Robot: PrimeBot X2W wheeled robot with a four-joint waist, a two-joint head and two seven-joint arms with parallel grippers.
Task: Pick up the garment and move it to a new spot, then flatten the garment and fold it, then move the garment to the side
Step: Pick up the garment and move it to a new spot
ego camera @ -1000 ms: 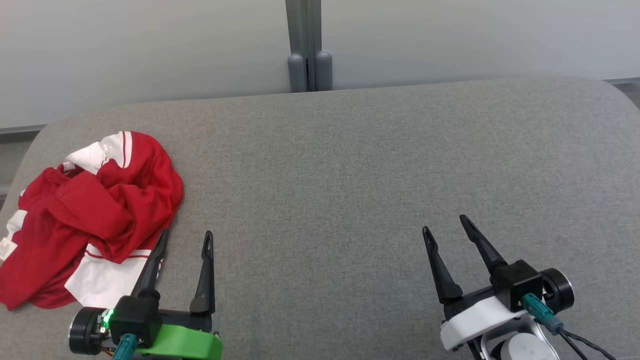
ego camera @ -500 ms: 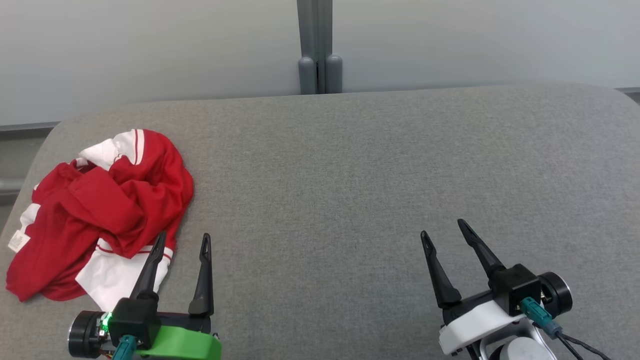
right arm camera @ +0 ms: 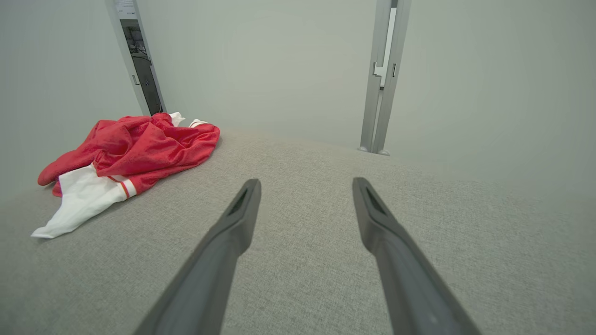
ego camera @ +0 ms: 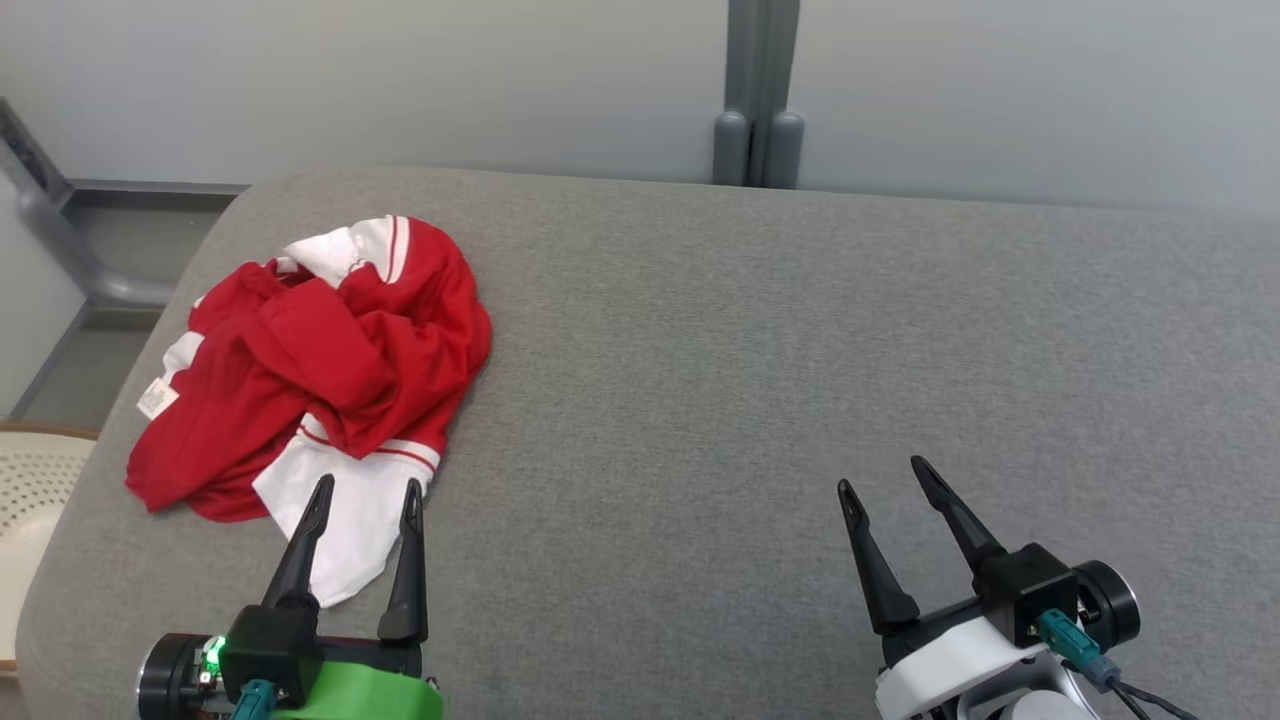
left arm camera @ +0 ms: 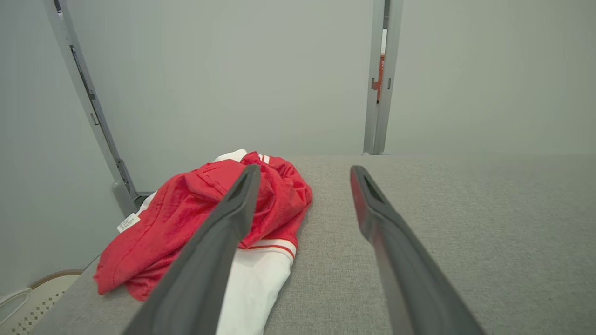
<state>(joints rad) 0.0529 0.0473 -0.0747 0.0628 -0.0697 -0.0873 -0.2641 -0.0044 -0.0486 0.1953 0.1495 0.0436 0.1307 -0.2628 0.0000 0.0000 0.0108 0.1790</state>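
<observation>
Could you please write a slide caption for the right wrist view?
Open right end effector over grey upholstered surface, crumpled red-and-white garment lying to its left.

I cannot read the label (ego camera: 157, 398) on the garment (ego camera: 330, 340): the print is too small. The garment is crumpled, so its lower layers are hidden. In the head view, the left gripper (ego camera: 368, 483) overlaps the white sleeve. In the left wrist view, one of its fingers (left arm camera: 219, 237) covers the garment's middle. The left edge cuts off a basket (ego camera: 30, 480). The bottom edge cuts off the right gripper (ego camera: 880, 474) at the wrist.
</observation>
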